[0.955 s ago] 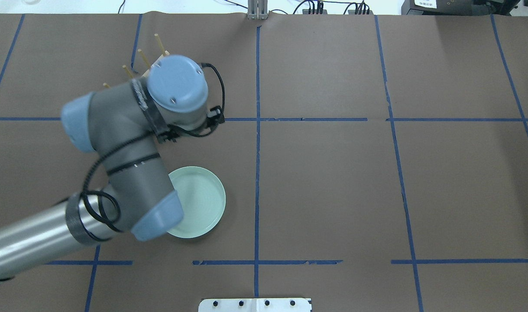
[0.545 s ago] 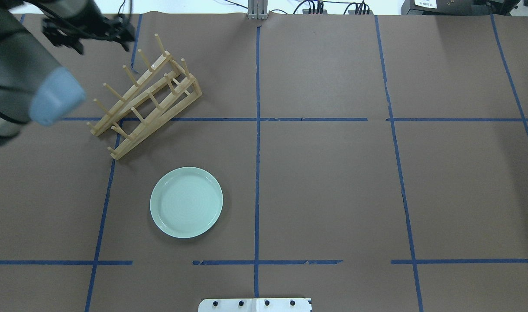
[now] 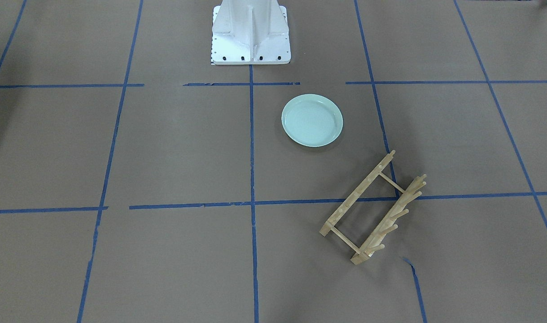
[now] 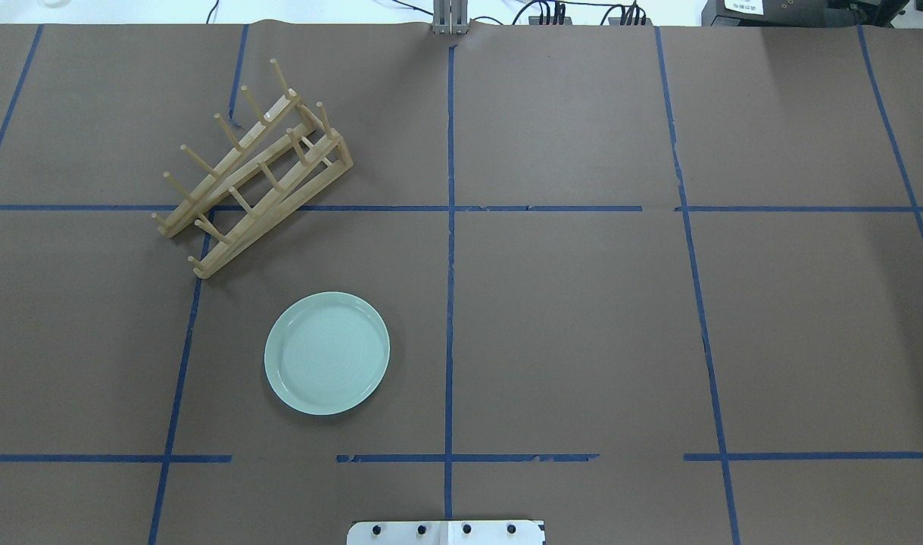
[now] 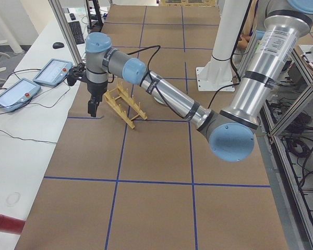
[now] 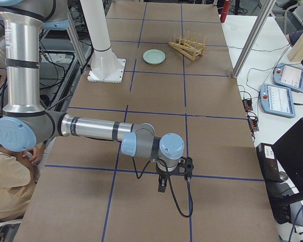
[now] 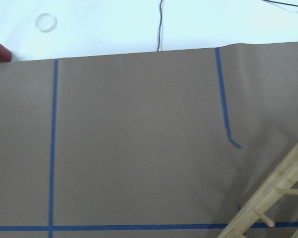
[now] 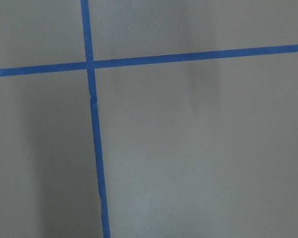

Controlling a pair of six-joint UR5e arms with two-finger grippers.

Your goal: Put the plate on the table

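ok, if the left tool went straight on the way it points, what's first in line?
The left tool points down at a slight tilt, so probably bare table paper just beside the rack, not the rack itself. Only one side view shows it, so depth is uncertain.

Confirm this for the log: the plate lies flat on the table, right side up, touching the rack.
One thing is wrong: the plate is not touching the rack. It lies flat on the table, right side up, apart from the rack, with bare paper between them. The overhead view shows the gap.
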